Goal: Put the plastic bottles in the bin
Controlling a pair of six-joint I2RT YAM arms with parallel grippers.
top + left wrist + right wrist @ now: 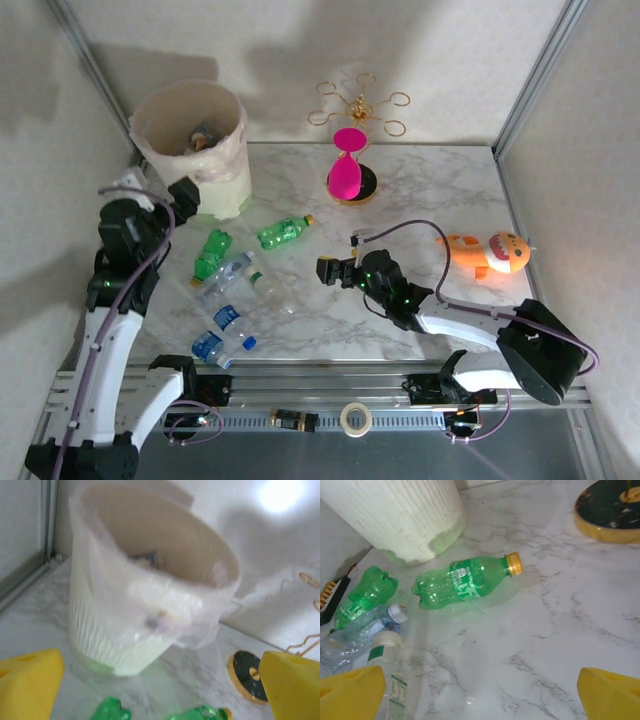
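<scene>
Bright, even light; soft shadows on back wall (300,60); left wrist blurry w/ glare (top right).

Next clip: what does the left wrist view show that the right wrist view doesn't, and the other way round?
Left wrist, not right wrist: the open mouth of the bin with its plastic bag liner folded over the rim, and part of a gold wire stand.
Right wrist, not left wrist: a crumpled clear bottle and a white-capped labelled bottle lying at lower left.
Both: the bin's ribbed wall, the green bottle with the yellow cap, a second green bottle, and the black gold-rimmed base.
</scene>
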